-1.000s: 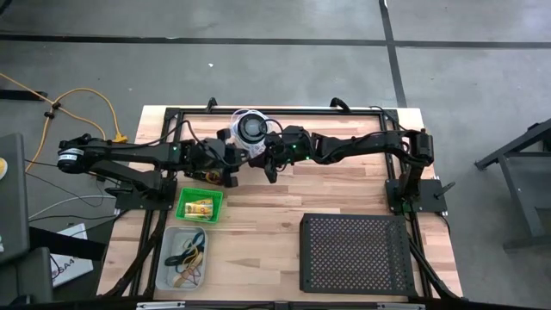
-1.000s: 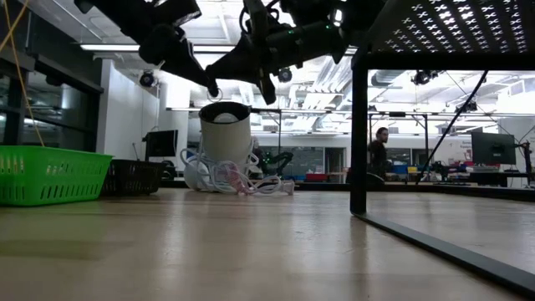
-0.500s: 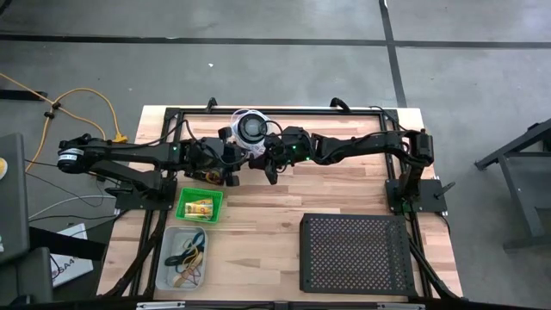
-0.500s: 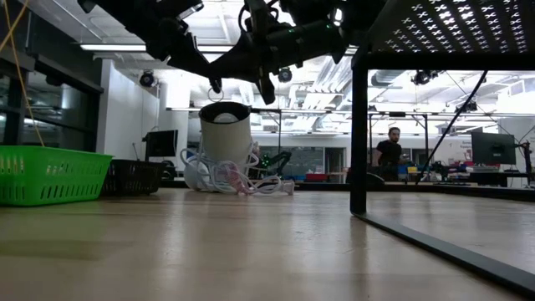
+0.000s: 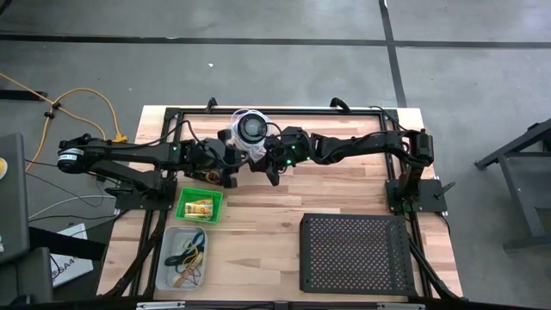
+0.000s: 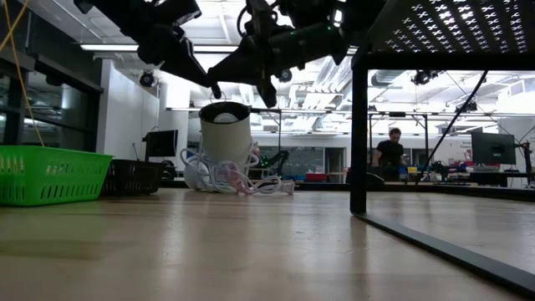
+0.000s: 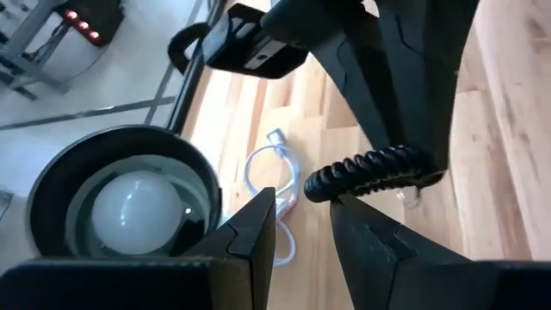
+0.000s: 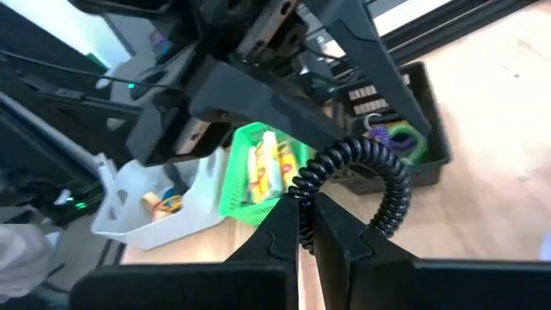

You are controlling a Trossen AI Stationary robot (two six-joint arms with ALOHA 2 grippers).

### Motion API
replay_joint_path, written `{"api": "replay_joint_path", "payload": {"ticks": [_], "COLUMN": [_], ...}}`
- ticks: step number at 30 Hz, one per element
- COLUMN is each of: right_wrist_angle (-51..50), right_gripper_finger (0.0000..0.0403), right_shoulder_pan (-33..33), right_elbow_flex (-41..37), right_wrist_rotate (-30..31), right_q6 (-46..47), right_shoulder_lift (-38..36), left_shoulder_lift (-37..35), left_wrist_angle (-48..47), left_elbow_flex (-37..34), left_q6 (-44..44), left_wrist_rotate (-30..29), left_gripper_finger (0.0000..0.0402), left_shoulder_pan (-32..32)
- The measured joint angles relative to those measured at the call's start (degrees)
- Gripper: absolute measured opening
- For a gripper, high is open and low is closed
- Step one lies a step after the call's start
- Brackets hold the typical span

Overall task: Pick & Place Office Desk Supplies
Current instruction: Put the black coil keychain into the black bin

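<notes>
Black coiled band [image 8: 370,176] pinched in shut right gripper [image 8: 306,226], left gripper [image 7: 303,226] half-open beside it above wooden table [image 5: 344,194]; person [image 6: 389,155] behind; band's far end hidden

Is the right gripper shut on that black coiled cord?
Yes: right gripper is shut on the black coiled cord, fingers pinching its end.

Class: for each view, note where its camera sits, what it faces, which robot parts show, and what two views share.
High: overhead, facing straight down on the table; both arms show.
Low: at tabletop height, facing the room; both arms overhead.
Left wrist: on left arm, past its fingers towards the coiled cord.
Right wrist: on right arm; right gripper pinches the coiled cord.
Shared: both wrist views show that cord.
</notes>
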Motion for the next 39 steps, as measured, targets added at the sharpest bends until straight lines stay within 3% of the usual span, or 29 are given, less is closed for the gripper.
{"api": "replay_joint_path", "payload": {"ticks": [12, 16, 30, 39], "right_wrist_angle": [-3.05, -3.81, -6.77, -6.8], "right_gripper_finger": [0.0009, 0.0009, 0.0009, 0.0009], "right_shoulder_pan": [-0.4, -0.37, -0.33, 0.13], "right_elbow_flex": [0.03, 0.02, 0.02, 0.02], "right_wrist_rotate": [-1.45, -1.66, -1.9, -2.03], "right_q6": [-0.67, -1.09, -2.18, -2.16], "right_shoulder_lift": [-2.62, -4.23, -7.45, -7.45], "left_shoulder_lift": [0.0, 0.0, 0.0, 0.01], "left_wrist_angle": [1.92, 5.22, 15.87, 16.17], "left_elbow_flex": [0.0, 0.0, 0.0, 0.0], "left_q6": [4.64, 6.19, 10.19, 10.26], "left_wrist_rotate": [1.59, 4.69, 6.8, 7.44], "left_gripper_finger": [0.0106, 0.0106, 0.0106, 0.0103], "left_shoulder_pan": [-0.04, 0.0, 0.0, 0.0]}}
